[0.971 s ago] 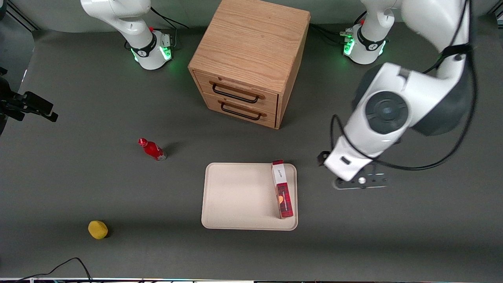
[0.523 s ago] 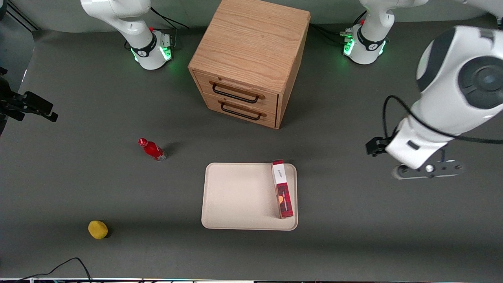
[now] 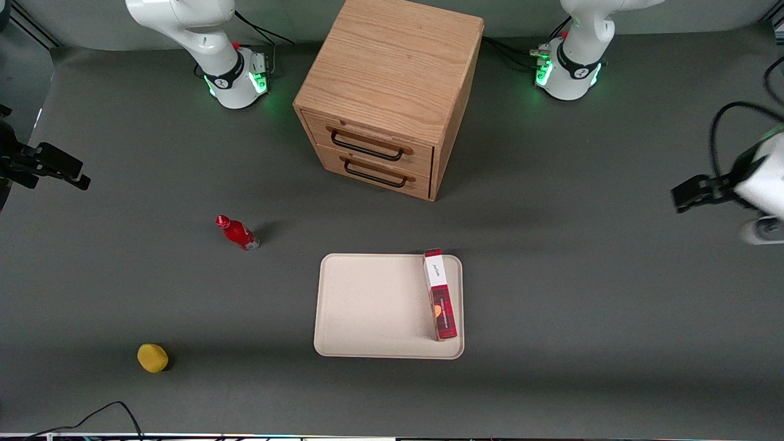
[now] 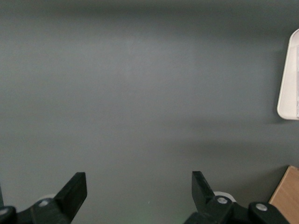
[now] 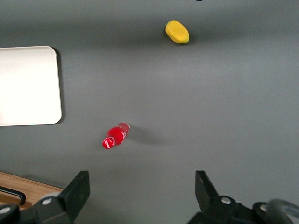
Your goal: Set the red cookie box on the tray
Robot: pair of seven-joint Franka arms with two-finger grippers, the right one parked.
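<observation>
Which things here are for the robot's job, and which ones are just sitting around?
For the job:
- red cookie box, lying on the tray along one edge
- tray
- gripper, open, holding nothing, well off toward the working arm's end of the table

Just lying about:
- small red bottle
- yellow lemon-like thing
- wooden drawer cabinet

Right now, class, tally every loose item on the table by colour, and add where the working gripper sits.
Red: 2, the red cookie box and a small bottle
Cream: 1, the tray
Yellow: 1, a lemon-like object
Wood: 1, a drawer cabinet
Total: 5
The gripper is open above bare table, toward the working arm's end.
</observation>
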